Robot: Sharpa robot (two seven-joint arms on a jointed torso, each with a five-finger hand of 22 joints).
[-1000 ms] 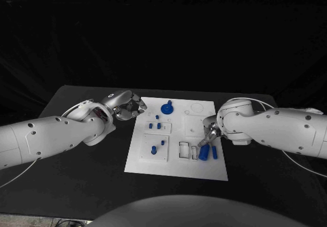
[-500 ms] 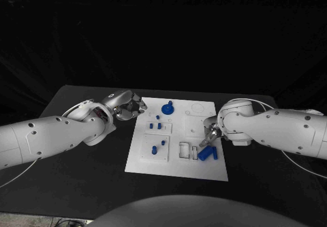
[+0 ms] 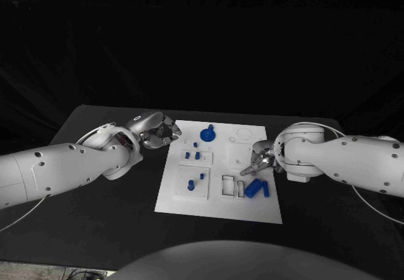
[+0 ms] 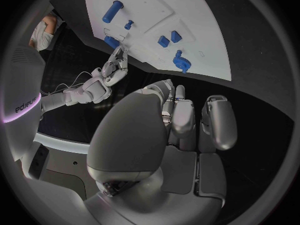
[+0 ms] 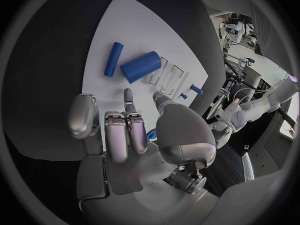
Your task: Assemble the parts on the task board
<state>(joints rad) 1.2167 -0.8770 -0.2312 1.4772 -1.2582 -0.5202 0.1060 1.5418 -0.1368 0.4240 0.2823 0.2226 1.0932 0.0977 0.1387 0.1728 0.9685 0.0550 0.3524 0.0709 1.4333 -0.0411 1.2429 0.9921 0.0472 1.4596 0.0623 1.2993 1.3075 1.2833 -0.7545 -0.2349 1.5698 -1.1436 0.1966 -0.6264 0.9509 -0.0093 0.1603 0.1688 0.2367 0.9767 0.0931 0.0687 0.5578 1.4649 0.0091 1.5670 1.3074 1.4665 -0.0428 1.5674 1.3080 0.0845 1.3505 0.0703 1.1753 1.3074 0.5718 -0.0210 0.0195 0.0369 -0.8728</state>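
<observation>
The white task board [image 3: 217, 201] lies mid-table with several small blue parts on it. A blue gear-like piece [image 3: 207, 135] stands near its far edge, and small pegs [image 3: 192, 155] stand left of centre. A thick blue cylinder [image 3: 253, 187] lies slanted at the near right beside a thin blue rod [image 3: 266, 189]; both also lie ahead of the fingers in the right wrist view, cylinder [image 5: 140, 66] and rod [image 5: 113, 59]. My right hand [image 3: 259, 160] hovers just beyond them, fingers apart, holding nothing. My left hand [image 3: 157, 131] sits off the board's far left corner, fingers curled in on nothing.
Two empty rectangular slots [image 3: 228, 184] lie left of the cylinder. Black table [image 3: 101, 216] surrounds the board. In the left wrist view the board [image 4: 194, 15] lies beyond the curled fingers, with my right hand [image 4: 115, 67] at its far side.
My right hand has drawn back from the thick blue cylinder. The cylinder now lies slanted by the rod. The left hand has not moved.
</observation>
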